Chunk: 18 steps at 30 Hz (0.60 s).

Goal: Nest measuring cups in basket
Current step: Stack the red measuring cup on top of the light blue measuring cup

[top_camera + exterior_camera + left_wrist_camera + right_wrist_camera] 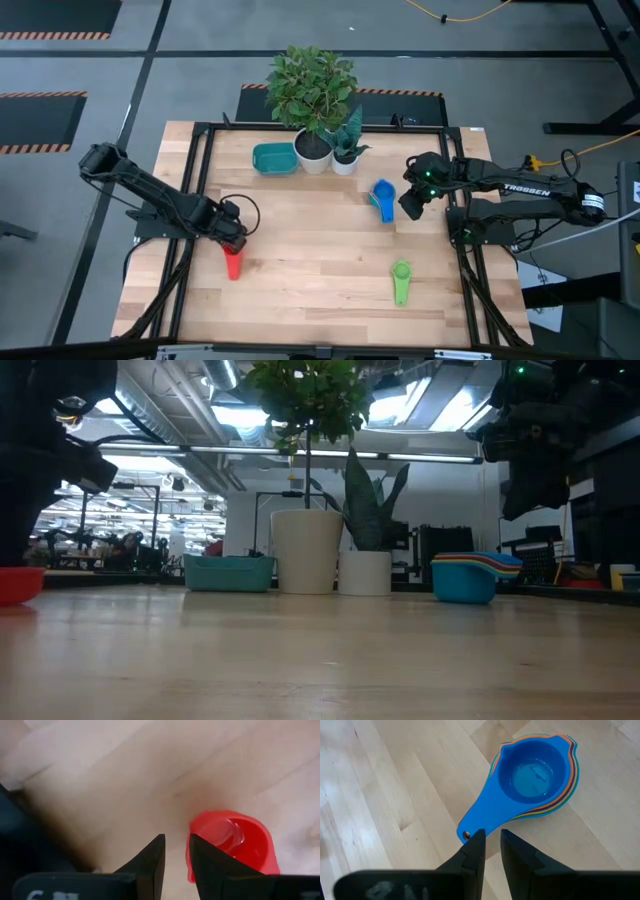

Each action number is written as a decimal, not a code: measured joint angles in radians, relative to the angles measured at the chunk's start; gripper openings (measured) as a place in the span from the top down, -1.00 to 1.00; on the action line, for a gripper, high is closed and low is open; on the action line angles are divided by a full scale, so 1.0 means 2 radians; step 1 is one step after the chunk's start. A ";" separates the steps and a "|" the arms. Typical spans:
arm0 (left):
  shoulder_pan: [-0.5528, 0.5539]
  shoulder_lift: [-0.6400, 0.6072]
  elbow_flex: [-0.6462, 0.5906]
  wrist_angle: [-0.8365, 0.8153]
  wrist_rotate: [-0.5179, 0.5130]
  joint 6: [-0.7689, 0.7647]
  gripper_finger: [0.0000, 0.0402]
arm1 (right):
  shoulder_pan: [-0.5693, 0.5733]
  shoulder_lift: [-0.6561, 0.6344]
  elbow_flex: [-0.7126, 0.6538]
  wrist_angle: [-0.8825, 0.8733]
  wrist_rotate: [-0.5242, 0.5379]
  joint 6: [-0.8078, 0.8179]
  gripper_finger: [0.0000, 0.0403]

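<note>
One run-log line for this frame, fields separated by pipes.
left gripper: over red cup | right gripper: above nested stack, jaws narrow | green cup: loose | basket: by pots

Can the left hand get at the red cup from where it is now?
Probably yes. The left hand hangs right at the red cup, fingers narrowly apart beside its rim, and nothing lies between them on the table.

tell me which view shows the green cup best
The high view: the green cup lies in full view on the table's near right part, bowl and handle both visible, apart from the other cups. The low view and both wrist views do not show it.
</note>
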State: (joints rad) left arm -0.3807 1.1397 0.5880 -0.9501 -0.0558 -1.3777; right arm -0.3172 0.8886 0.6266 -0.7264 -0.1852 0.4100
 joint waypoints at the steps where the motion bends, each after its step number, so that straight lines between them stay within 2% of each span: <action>1: -0.003 0.000 0.000 0.000 0.004 0.000 0.60 | 0.000 0.000 0.000 0.000 0.000 0.000 0.68; 9: -0.022 0.000 0.000 0.005 0.012 -0.002 0.60 | 0.000 0.000 0.000 0.000 0.000 0.000 0.68; 18: -0.028 0.000 0.000 0.047 0.012 -0.004 0.60 | 0.000 0.000 0.000 0.000 0.000 0.000 0.68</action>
State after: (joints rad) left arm -0.4358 1.1397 0.5880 -0.8567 -0.0311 -1.3857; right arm -0.3172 0.8886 0.6266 -0.7265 -0.1852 0.4103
